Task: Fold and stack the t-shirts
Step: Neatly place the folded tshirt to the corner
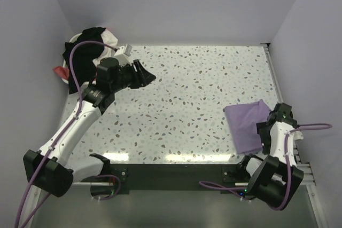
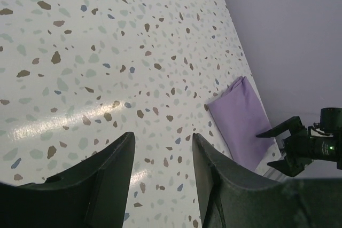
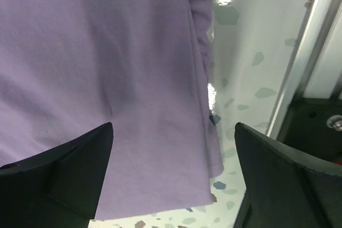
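Note:
A folded purple t-shirt [image 1: 246, 125] lies flat at the table's right side; it also shows in the left wrist view [image 2: 241, 121] and fills the right wrist view [image 3: 107, 68]. My right gripper [image 1: 279, 117] hovers just above its right edge, open and empty, jaws wide apart [image 3: 173, 134]. My left gripper [image 1: 143, 74] is open and empty above the table's far left, pointing right [image 2: 163, 142]. A pile of unfolded shirts, black [image 1: 88, 44] and white, sits in a basket at the far left corner.
The speckled table [image 1: 187, 105] has a raised metal rail [image 1: 278, 84] along its right edge. A red item [image 1: 59, 71] pokes out beside the pile. Purple walls enclose the back and sides.

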`<state>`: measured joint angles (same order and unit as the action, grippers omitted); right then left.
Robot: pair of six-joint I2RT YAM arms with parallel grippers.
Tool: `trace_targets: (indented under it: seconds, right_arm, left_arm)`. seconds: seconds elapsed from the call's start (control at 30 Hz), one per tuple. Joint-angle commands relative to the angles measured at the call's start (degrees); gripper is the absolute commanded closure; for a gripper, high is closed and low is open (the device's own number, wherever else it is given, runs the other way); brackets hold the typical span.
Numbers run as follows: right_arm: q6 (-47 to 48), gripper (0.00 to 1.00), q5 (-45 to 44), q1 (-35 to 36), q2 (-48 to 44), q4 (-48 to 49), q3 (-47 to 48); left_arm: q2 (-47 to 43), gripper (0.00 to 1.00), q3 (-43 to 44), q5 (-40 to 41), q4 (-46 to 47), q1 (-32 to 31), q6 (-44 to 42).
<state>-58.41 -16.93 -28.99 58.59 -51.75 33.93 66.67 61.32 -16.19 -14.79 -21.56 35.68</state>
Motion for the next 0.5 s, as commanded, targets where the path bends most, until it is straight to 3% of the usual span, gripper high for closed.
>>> trace_targets:
  seconds: [0.0,0.17,0.27,0.47]
  right_arm:
    - [4.27,0.01,-2.21,-0.27,-1.55,-5.09,5.60]
    - [11.81,0.01,1.71,-0.19,-3.12,-4.51,11.59]
    - [14.90,0.01,8.83,0.25,-5.14,2.16,10.20]
    - [10.52,0.01,9.46,7.10,2.74,7.53,10.63]
  left_arm:
    - [-1.55,0.48,-0.67,0.19,0.72,-0.24,-1.58]
    - [-1.37,0.48,-1.55,-0.25,1.95,-0.24,-1.14]
    - [-1.20,0.48,-1.99,-0.43,2.48,-0.32,-0.79]
    - [-0.14,0.48,-2.26,-0.25,3.27,-0.32,-0.26]
